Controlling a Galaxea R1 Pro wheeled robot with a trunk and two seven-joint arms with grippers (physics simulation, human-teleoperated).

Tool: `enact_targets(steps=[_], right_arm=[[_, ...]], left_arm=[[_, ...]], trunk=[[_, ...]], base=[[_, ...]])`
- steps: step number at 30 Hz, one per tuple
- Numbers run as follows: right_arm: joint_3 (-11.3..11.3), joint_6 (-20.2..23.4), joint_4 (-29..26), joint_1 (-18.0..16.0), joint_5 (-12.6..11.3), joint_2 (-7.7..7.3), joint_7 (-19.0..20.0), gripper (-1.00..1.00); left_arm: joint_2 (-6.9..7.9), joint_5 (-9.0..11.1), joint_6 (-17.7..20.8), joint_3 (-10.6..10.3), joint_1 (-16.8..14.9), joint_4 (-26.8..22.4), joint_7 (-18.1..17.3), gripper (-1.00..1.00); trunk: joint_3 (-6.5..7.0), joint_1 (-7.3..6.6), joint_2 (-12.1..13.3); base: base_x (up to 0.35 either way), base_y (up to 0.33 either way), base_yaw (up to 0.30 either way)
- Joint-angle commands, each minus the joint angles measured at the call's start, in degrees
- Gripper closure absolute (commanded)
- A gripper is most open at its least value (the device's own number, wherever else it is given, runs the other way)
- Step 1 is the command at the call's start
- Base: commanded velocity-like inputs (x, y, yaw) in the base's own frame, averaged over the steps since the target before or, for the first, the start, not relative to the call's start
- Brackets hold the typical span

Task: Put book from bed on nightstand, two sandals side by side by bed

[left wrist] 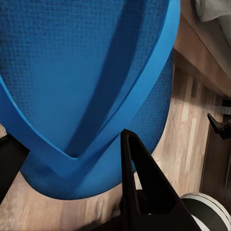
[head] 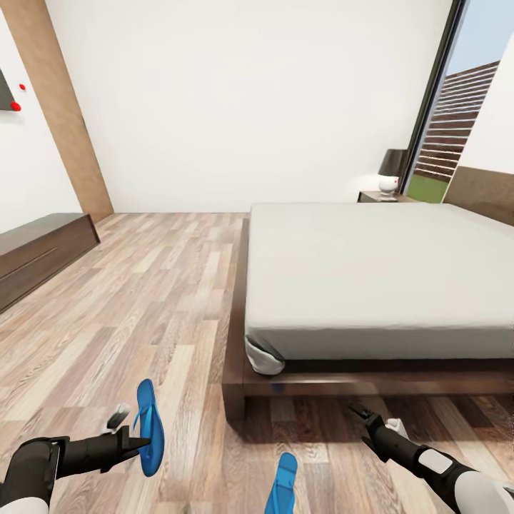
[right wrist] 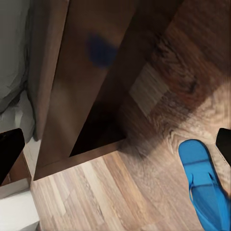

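Room: the bedroom had white walls, a wood-plank floor [head: 157,300] and a tall black-framed window [head: 457,107] at the far right.
Bed: the bed [head: 378,271], pale mattress on a dark wood frame, stood right of centre; its near corner lay between the two arms.
Nightstand: a dark nightstand [head: 373,196] stood at the bed's far side, carrying a lamp [head: 390,171] with a black shade and white base.
Dresser: a long low dark dresser [head: 39,250] ran along the left wall.
Left gripper: the left gripper [head: 139,441] was clamped on the held sandal [head: 150,427], lifted off the floor; in the left wrist view a black finger [left wrist: 139,178] pressed against its blue sole and strap [left wrist: 91,86].
Right gripper: the right gripper [head: 359,412] hung near the bed frame's front edge, fingers spread apart, holding nothing.
Second sandal: the other sandal [head: 283,485] lay flat on the floor just in front of the bed's corner, between the arms [right wrist: 204,185].
Book: could not be made out on the mattress.
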Motion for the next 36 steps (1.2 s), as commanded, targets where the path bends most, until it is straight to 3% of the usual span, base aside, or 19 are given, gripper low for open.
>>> enact_targets(steps=[1, 36], right_arm=[[0.0, 0.3, 0.2, -0.1, -0.5, -0.03, 0.1, -1.00], [0.0, 0.4, 0.2, -0.1, -0.5, -0.03, 0.1, -1.00]], left_arm=[[-0.04, -0.6, 0.6, 0.2, -0.1, -0.1, -0.6, 1.00], [-0.04, -0.6, 0.6, 0.2, -0.1, -0.1, -0.2, 1.00]], trunk=[[-0.06, -0.01, 0.0], [-0.06, -0.01, 0.0]], base=[[0.000, -0.151, 0.000], [0.000, -0.151, 0.000]])
